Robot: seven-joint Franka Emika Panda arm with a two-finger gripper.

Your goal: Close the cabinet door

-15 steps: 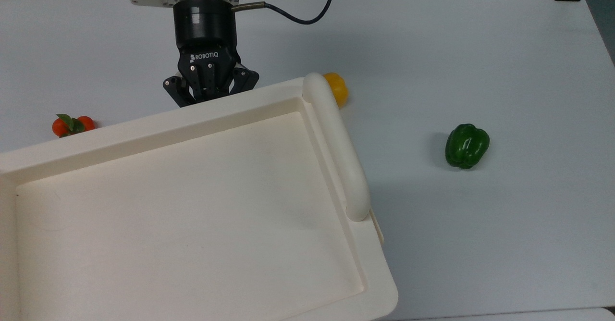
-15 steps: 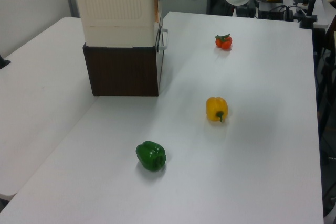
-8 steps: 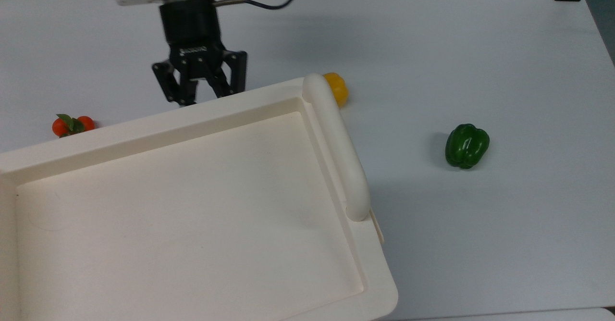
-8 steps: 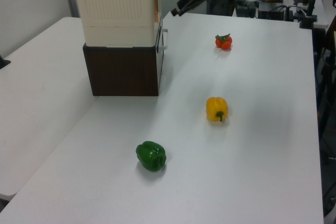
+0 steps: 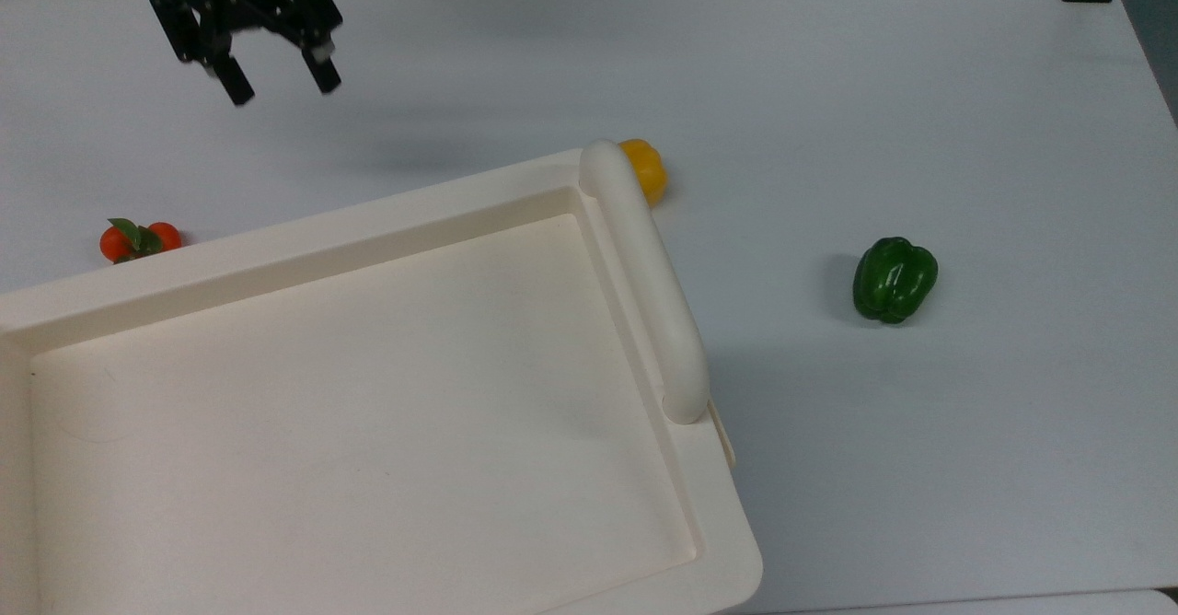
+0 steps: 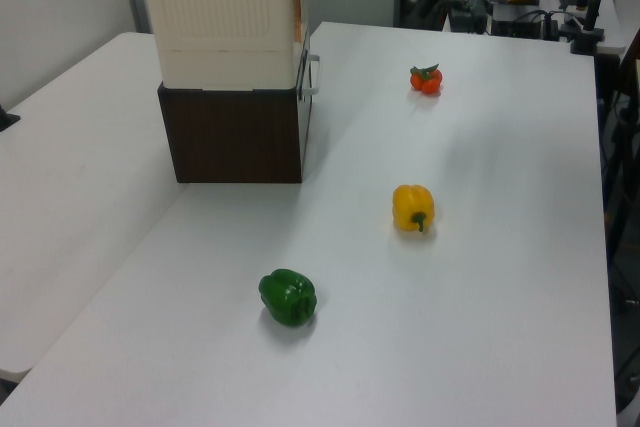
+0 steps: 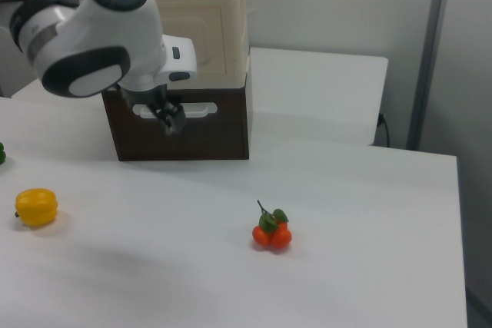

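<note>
Cabinet door sits flush — tool spread wide, well apart.

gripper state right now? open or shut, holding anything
Gripper: open, fingers spread with nothing between them, up over the bare table and apart from the cabinet.

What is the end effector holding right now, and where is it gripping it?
Nothing. The end effector hangs open and empty above the bare table, apart from the cabinet.
</note>
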